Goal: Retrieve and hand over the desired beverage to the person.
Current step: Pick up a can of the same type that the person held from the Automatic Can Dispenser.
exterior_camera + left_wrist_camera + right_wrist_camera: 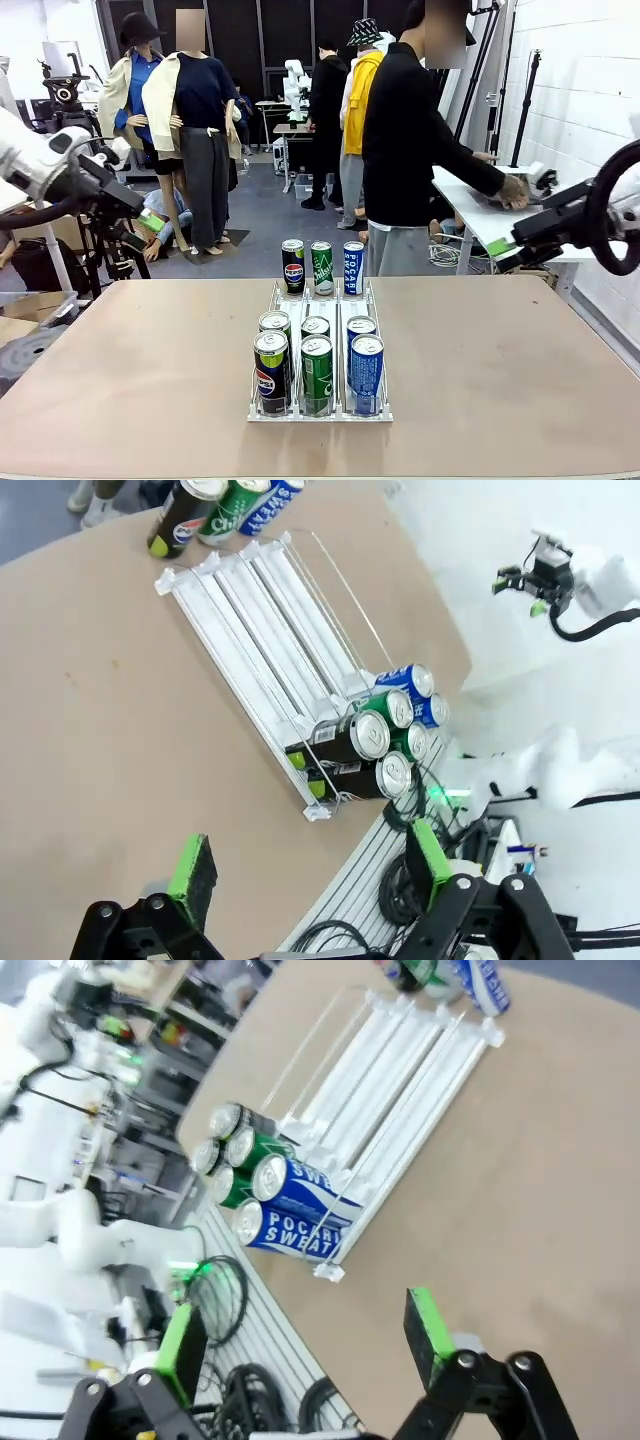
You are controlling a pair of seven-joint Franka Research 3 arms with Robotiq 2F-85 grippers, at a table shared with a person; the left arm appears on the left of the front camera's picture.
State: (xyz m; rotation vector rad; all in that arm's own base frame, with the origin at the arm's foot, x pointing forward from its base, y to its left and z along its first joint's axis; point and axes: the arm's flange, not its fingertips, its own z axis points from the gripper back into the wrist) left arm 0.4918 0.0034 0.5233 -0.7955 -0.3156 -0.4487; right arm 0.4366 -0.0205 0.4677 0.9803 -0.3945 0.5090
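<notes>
Across the worktop (120,380), off its far right corner, the person (405,130) in the black jacket stands turned aside toward a white side table (470,215), with one hand (514,190) resting on it. A clear three-lane rack (320,300) lies in the middle of the worktop, running from the robot's side toward the far edge. Six cans are packed two deep at its near end. The front row is a black Pepsi can (270,372), a green can (317,373) and a blue can (366,372), each with a can of the same colour close behind it. At the rack's far end three more stand upright side by side: a second black Pepsi (293,266), a green one (321,267) and a blue Pocari can (353,267). I cannot tell which drink is wanted. The left pincer (150,222) hangs in the air beyond the worktop's left edge, well apart from the rack. In its own wrist view, the left pincer (310,865) has its green pads (192,878) spread wide with nothing between them. The right pincer (500,245) hangs off the right side, near the side table. It (303,1335) is just as wide, grips nothing and touches nothing.
</notes>
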